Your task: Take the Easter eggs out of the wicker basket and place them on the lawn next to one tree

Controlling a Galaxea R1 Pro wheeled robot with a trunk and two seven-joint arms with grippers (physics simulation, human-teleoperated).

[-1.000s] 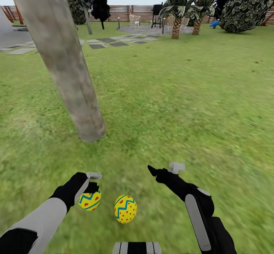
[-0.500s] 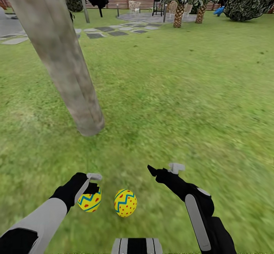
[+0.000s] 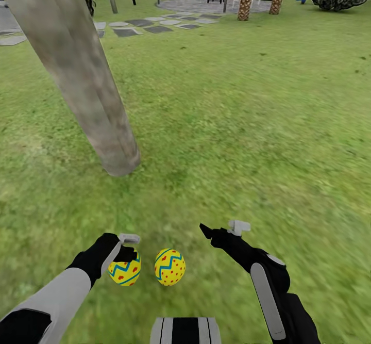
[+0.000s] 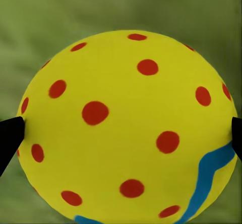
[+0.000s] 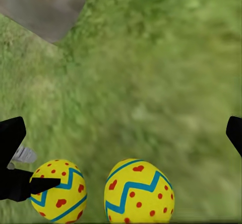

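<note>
Where left hand point(image 3: 125, 254) grips egg point(image 3: 124, 271), contact seemingly hidden

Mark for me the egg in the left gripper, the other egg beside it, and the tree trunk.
Held egg point(image 3: 124, 272), head view, on its zigzag band just below the fingers.
Loose egg point(image 3: 170, 267), head view, middle of its shell.
Tree trunk point(image 3: 111, 143), head view, lower bark near the base.

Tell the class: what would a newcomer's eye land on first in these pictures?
Two bright yellow eggs low in the head view: one egg clamped in the left gripper, the other egg just beside it. Next comes the thick grey tree trunk leaning across the lawn, while the right gripper hangs open, holding nothing.
</note>
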